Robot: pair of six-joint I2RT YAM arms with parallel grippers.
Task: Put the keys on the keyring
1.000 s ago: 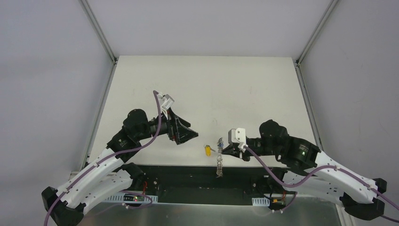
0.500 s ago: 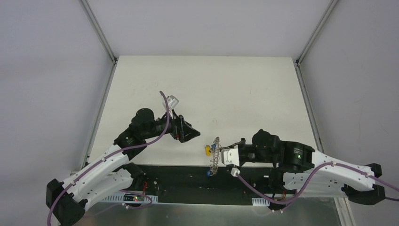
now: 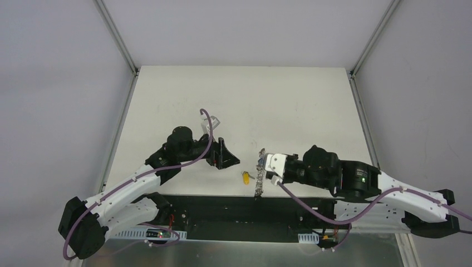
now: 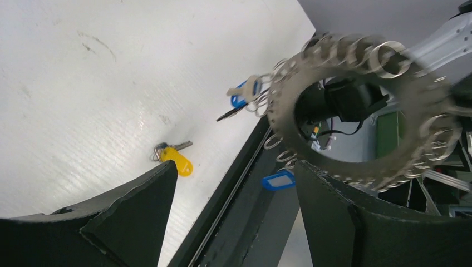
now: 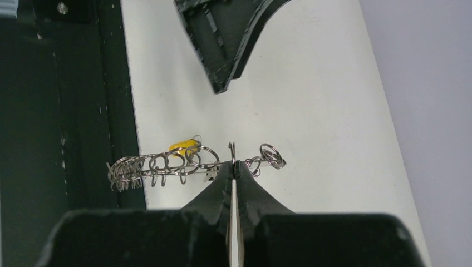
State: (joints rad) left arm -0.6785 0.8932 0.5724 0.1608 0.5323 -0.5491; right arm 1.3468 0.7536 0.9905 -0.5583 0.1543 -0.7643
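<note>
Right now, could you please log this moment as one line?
right gripper: jaws shut on keyring | left gripper: jaws open | yellow key: on table

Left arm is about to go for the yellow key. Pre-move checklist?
1. Right gripper clamped on keyring: ok.
2. Left gripper open and empty: ok.
3. Yellow key lying free on table, near its front edge: ok.
4. Keyring apart from yellow key: ok, the left wrist view shows a gap.
5. Blue key hanging on keyring: ok.
6. A loop spread open for threading: cannot tell.
</note>
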